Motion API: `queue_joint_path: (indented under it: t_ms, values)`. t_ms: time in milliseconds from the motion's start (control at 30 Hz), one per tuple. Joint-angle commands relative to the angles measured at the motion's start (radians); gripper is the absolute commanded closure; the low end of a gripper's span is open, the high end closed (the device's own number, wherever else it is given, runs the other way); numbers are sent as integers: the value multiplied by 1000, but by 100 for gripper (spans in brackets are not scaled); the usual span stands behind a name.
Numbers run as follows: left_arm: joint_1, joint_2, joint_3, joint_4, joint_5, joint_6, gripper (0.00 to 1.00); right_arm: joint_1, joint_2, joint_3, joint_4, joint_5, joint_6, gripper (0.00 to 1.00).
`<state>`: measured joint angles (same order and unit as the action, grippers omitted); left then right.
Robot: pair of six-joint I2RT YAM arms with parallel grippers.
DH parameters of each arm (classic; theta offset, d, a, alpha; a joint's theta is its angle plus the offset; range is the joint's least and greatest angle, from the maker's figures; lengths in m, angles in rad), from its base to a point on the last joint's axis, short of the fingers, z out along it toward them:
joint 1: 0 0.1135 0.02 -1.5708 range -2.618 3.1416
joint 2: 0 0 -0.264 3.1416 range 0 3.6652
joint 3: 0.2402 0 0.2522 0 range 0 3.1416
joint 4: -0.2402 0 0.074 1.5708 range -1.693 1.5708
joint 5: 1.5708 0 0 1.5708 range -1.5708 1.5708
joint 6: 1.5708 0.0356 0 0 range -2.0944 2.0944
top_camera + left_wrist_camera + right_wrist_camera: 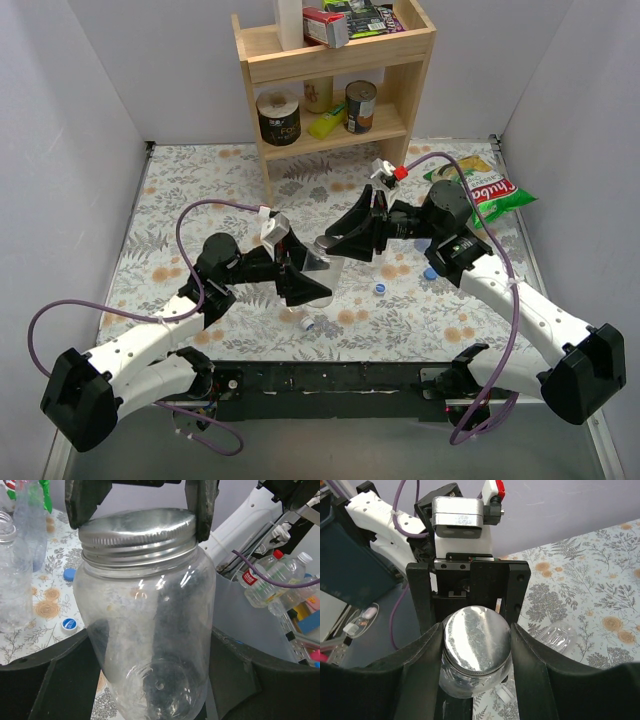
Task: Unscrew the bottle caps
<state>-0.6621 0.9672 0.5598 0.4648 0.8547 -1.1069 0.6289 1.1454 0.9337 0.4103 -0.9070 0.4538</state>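
Evidently mid-unscrewing: at centre frame in the overhead view, the wide-mouthed bottle [150,630] sat pinched in the left gripper [150,685], while the right gripper [476,652] clamped its silver cap [137,530]. The next move, I judged, called for turning that cap off with the bottle held firm.

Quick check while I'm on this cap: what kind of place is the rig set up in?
Probably a lab test cell dressed as a pantry: blank white partition walls box in a floral tablecloth, and a small wooden shelf holds cans.
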Motion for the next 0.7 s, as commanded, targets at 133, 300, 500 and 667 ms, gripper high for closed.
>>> queue_joint_path:
  t_ms: [133,300,500,667]
  values:
    - [-2,-36,28,-21,-11,85,62,-9,-6,96,-153,60,-83,64]
    - [-2,-62,49,-147,-193,150,62,-23,-45,123,-224,236,-52,17]
    - [-7,-61,74,-256,-439,188,62,0,-81,128,-298,510,31,24]
    - [-8,-39,89,-298,-497,191,62,67,-58,145,-330,603,36,31]
